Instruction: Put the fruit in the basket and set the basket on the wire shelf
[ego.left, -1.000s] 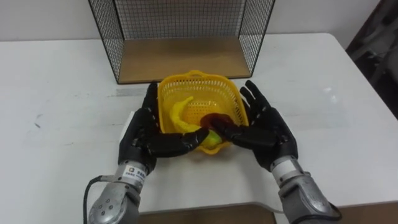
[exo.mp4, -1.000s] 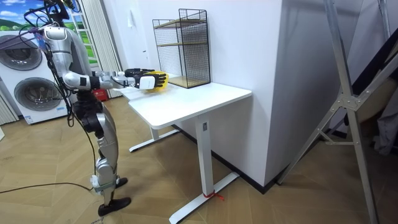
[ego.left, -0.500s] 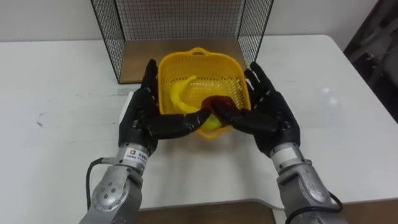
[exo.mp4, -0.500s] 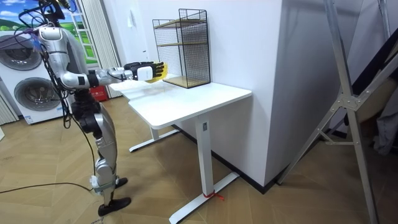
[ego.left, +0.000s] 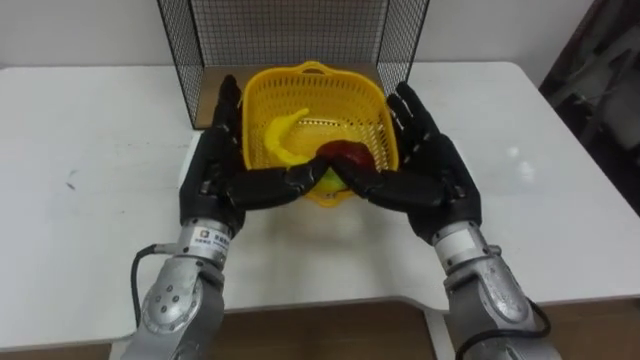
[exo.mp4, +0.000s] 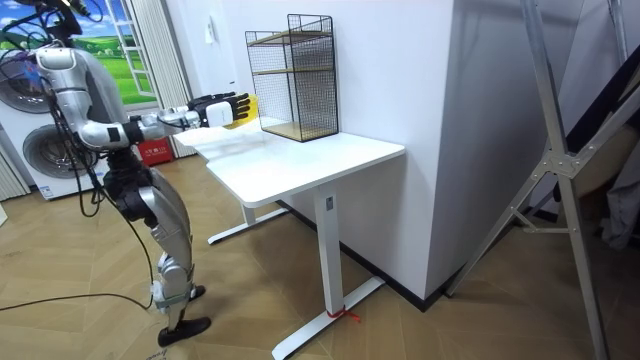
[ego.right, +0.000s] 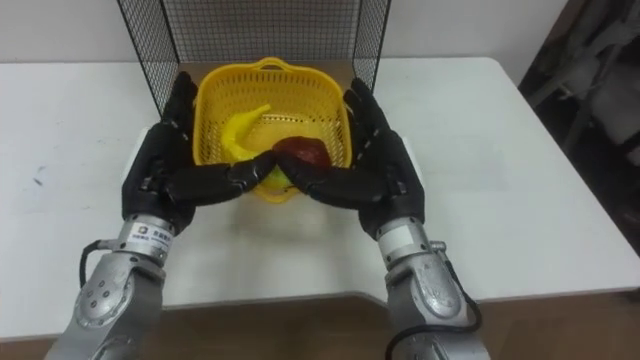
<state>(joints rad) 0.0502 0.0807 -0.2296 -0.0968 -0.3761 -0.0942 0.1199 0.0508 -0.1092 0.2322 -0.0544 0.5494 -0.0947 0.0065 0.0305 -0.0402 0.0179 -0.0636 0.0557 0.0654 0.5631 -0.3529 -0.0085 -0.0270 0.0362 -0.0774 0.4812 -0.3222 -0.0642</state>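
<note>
Yellow plastic basket (ego.left: 315, 69), upper centre, before black wire shelf (ego.left: 290, 25).
Left hand (ego.left: 212, 178), right hand (ego.left: 432, 172), spread flat, press its sides; yellow banana (ego.left: 279, 140), red fruit (ego.left: 346, 155) inside.

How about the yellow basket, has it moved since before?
Yes. The basket rose: against the wire shelf in the room view, from bottom-board level to higher up.

one basket (ego.left: 340, 98), one banana (ego.left: 278, 138), one red fruit (ego.left: 347, 155), one green fruit (ego.left: 326, 181), one wire shelf (ego.left: 300, 20)

Head cams look down close; room cam afar; share wire shelf (ego.left: 290, 30).
</note>
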